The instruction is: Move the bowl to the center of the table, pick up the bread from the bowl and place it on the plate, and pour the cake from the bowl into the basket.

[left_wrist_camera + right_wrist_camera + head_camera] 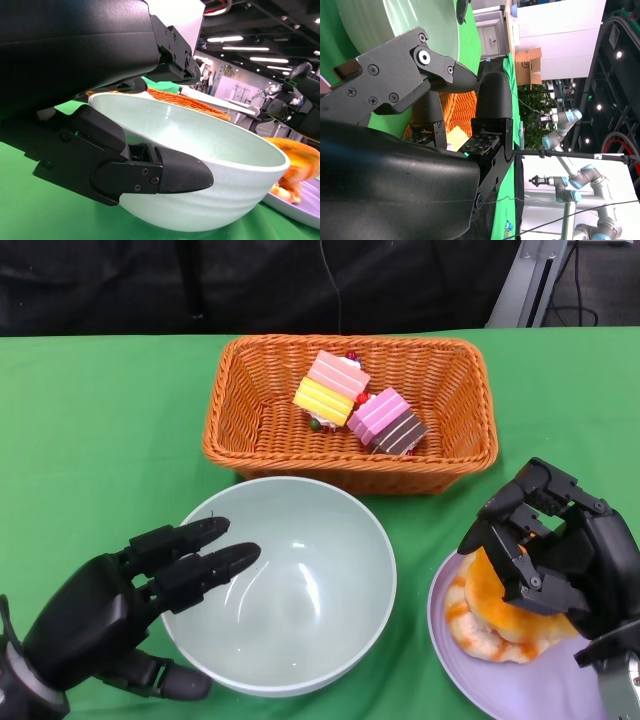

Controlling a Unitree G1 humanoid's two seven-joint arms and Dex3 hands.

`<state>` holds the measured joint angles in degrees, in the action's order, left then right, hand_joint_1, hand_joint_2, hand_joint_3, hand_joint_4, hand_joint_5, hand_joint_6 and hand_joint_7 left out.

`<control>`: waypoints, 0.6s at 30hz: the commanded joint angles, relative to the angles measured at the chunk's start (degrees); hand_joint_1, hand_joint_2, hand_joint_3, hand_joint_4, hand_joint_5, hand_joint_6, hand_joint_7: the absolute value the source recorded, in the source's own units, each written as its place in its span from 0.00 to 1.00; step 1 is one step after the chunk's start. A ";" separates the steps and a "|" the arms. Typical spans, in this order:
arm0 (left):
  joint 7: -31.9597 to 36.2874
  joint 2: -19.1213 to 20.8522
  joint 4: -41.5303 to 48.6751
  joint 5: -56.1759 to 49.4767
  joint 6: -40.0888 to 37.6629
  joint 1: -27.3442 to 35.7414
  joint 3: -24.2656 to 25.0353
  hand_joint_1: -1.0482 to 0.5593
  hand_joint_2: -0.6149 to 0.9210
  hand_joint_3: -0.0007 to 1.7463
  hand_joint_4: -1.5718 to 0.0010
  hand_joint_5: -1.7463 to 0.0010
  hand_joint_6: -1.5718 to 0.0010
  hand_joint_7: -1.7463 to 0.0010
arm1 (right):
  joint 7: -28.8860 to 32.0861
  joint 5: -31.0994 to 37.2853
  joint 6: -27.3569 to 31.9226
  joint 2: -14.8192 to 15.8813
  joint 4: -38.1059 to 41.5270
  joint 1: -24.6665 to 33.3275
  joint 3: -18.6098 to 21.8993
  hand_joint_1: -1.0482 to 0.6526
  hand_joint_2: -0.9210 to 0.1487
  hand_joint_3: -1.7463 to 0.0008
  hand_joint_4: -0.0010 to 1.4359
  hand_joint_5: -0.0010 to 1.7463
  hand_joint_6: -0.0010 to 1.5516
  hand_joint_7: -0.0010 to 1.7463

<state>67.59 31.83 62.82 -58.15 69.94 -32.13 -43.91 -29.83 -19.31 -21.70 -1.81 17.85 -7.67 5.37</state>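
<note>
The pale green bowl (290,585) sits upright near the middle of the green table (90,420), and it's empty inside. Just beyond it, on the far side, the orange wicker basket (350,410) holds the cake (360,405): pink, yellow and brown layered pieces lying together toward its right half.

Over on the left, the left hand (130,605) is at the bowl's left rim, upper fingers (215,565) reaching over the edge into the bowl, thumb low against the outer wall. The left wrist view shows the same: a finger pressed to the bowl's outside, others over the rim, but the hand is wide open and the bowl isn't clasped.

On the near right, the lilac plate (480,670) lies just beside the bowl, and the orange bread (500,615) rests on it. The right hand (550,555) is over the bread with fingers curled above it, clear of the bread.
</note>
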 commanded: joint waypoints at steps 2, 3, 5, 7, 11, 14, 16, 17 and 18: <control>-6.66 -0.12 2.32 5.78 5.11 0.99 3.83 0.03 1.00 0.29 0.93 1.00 0.90 1.00 | -0.31 -0.26 -0.89 0.68 0.58 -0.33 0.35 0.52 0.31 0.45 0.52 0.92 0.41 0.76; -8.44 -0.75 3.07 7.73 6.03 1.13 5.11 0.03 1.00 0.29 0.93 1.00 0.90 1.00 | -0.31 -0.15 -1.21 0.66 0.84 -0.42 0.39 0.52 0.31 0.46 0.52 0.92 0.41 0.76; -12.41 -1.89 4.30 11.46 7.21 1.53 7.54 0.03 1.00 0.29 0.92 1.00 0.90 1.00 | -0.48 -0.11 -1.39 0.74 1.17 -0.54 0.38 0.51 0.31 0.46 0.52 0.93 0.41 0.76; -16.06 -2.54 4.72 14.31 7.28 1.98 9.67 0.03 1.00 0.31 0.93 1.00 0.91 1.00 | -0.92 -0.74 -1.20 0.65 1.59 -0.79 0.50 0.51 0.31 0.46 0.52 0.93 0.41 0.75; -23.33 -3.89 5.61 21.09 7.63 3.34 14.66 0.01 1.00 0.33 0.91 0.99 0.90 0.99 | -0.59 -0.30 -1.18 0.68 1.51 -0.72 0.48 0.50 0.31 0.47 0.52 0.92 0.41 0.75; -32.20 -5.46 6.87 28.86 8.49 4.49 18.43 0.01 1.00 0.34 0.91 0.99 0.91 1.00 | -0.44 0.01 -1.56 0.69 1.64 -0.74 0.48 0.52 0.30 0.47 0.52 0.93 0.41 0.75; -39.63 -7.16 7.15 36.04 8.26 5.69 21.37 0.00 1.00 0.34 0.90 0.99 0.90 0.99 | -0.39 -0.05 -1.39 0.71 1.56 -0.69 0.48 0.52 0.30 0.46 0.52 0.93 0.41 0.75; -42.99 -7.89 6.94 39.13 7.95 6.26 22.68 0.00 1.00 0.34 0.90 0.99 0.90 0.99 | -0.43 -0.15 -1.20 0.73 1.48 -0.64 0.48 0.52 0.31 0.46 0.52 0.93 0.41 0.75; -47.19 -9.11 6.55 43.50 7.26 6.91 24.26 0.00 1.00 0.35 0.90 0.99 0.90 0.99 | -0.36 -0.15 -1.16 0.73 1.40 -0.58 0.48 0.53 0.31 0.46 0.52 0.92 0.41 0.75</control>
<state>24.77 23.50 69.27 -19.17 77.68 -26.63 -21.67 -30.50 -19.41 -22.62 -1.82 19.35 -8.01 5.48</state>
